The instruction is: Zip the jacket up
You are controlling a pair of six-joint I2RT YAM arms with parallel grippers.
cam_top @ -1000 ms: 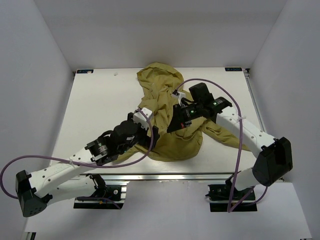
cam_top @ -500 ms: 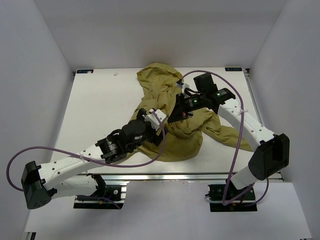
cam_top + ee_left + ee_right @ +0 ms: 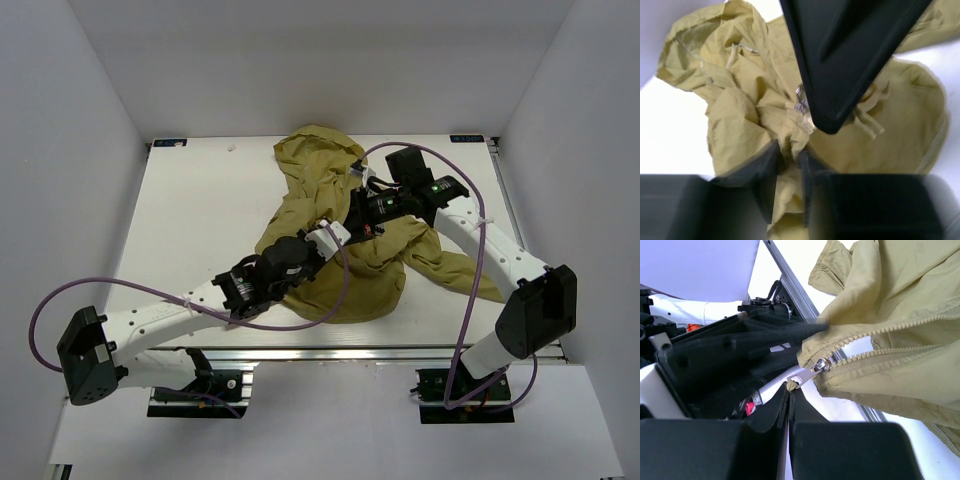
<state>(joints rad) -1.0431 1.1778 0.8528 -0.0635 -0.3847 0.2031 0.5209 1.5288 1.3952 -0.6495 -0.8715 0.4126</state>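
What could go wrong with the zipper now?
The right gripper pinches only the tip of the zipper pull, so it might slip off. The jacket is bunched up near the slider, so loose cloth could jam in it. The left gripper holds just a small fold, so the jacket might slide along instead of zipping.

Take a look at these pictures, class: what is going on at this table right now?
Two robot arms are working on an olive jacket crumpled on the white table. The right hand is shut on the zipper pull. Beyond the slider the two rows of teeth lie apart, so that stretch is not zipped. The left hand pinches a fold of the jacket's fabric close by.
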